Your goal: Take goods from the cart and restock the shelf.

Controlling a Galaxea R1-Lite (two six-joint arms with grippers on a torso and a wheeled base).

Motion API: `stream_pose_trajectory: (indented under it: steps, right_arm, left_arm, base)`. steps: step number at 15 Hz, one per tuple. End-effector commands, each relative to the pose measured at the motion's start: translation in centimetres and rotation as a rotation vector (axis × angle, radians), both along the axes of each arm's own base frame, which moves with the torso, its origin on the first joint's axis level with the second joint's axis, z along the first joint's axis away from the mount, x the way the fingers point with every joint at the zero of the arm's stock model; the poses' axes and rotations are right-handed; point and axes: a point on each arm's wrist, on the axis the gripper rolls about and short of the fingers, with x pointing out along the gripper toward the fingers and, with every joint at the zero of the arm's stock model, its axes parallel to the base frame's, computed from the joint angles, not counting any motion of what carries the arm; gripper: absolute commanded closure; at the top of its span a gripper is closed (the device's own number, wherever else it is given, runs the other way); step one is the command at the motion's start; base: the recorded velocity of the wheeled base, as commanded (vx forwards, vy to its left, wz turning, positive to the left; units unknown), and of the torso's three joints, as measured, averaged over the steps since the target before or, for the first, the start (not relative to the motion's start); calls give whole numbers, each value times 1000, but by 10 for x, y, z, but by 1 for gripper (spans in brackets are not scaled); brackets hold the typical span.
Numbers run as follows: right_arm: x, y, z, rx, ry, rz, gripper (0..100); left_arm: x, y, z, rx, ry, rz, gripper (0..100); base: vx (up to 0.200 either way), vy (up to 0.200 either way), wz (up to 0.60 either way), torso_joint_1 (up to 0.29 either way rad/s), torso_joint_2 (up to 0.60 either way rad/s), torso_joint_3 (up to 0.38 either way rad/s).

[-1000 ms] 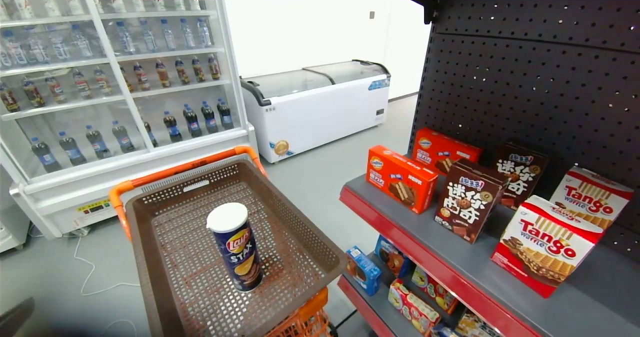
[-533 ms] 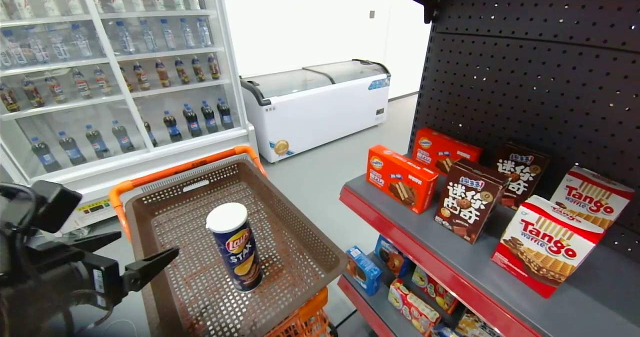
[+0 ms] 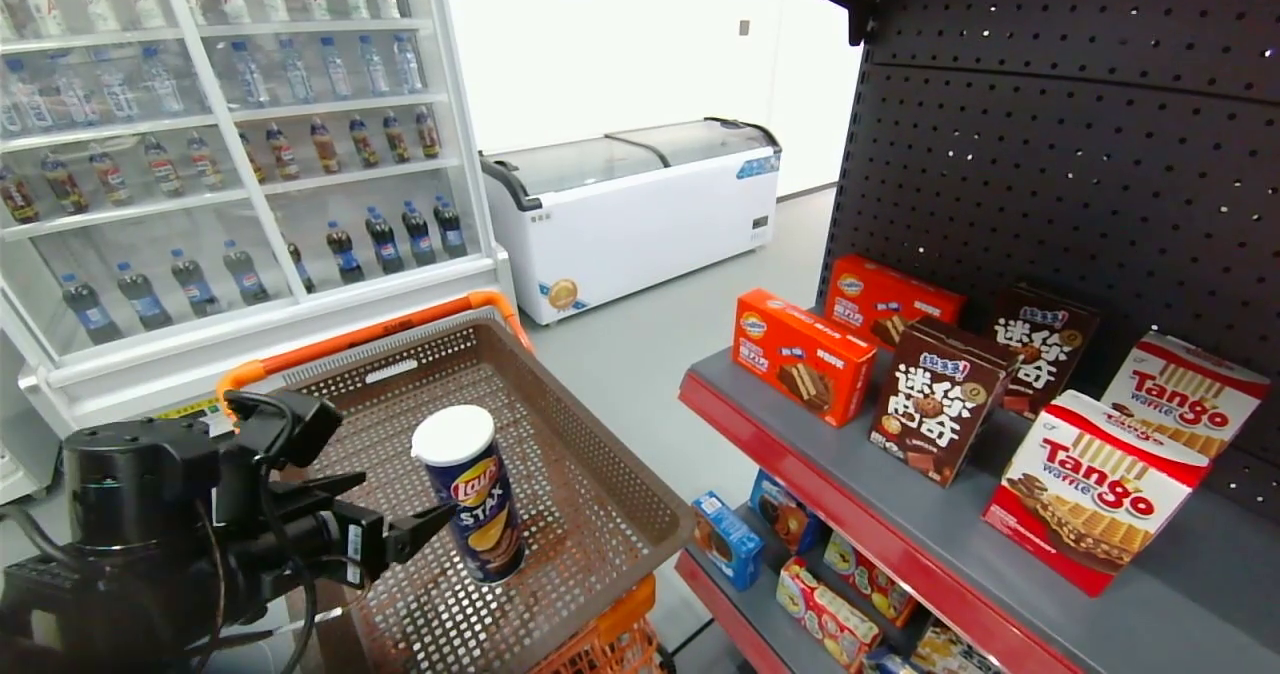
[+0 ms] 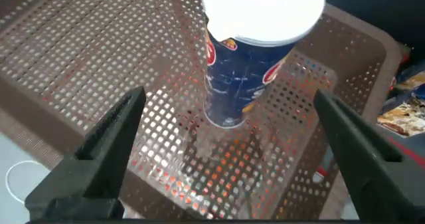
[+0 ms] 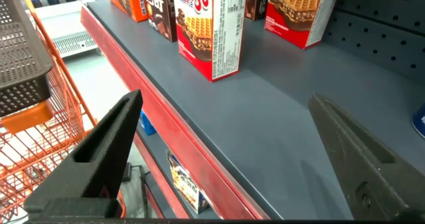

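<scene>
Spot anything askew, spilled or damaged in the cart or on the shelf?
Nothing stands out. The chip can stands on its base in the cart basket, lid on; the snack boxes on the shelf stand intact.

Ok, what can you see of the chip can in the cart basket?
The chip can is a tall tube, cardboard by its look, dark blue with a red and yellow logo and pictured chips. It is capped with a white plastic lid. It stands upright and closed on the floor of the brown perforated basket, near its middle. The open left gripper faces its side; no contact shows.
</scene>
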Motion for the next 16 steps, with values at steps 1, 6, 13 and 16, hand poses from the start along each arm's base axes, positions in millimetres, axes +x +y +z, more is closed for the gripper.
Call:
stream_pose_trajectory:
  steps: [1,6,13,16]
  right_arm:
    - [0,0,0,0,0,1,0]
    - [0,0,0,0,0,2,0]
    - [0,0,0,0,0,2,0]
    - [0,0,0,0,0,1,0]
  left_arm:
    - [15,-8,-26,11,80,-28,0]
    - [39,-18,-50,3,11,-50,0]
    - [46,-26,-78,53,-54,12,0]
    - [62,-28,-73,42,-119,18,0]
  base:
    - [0,0,0,0,0,0]
    - [0,0,0,0,0,0]
    - [0,0,0,0,0,0]
    - [0,0,0,0,0,0]
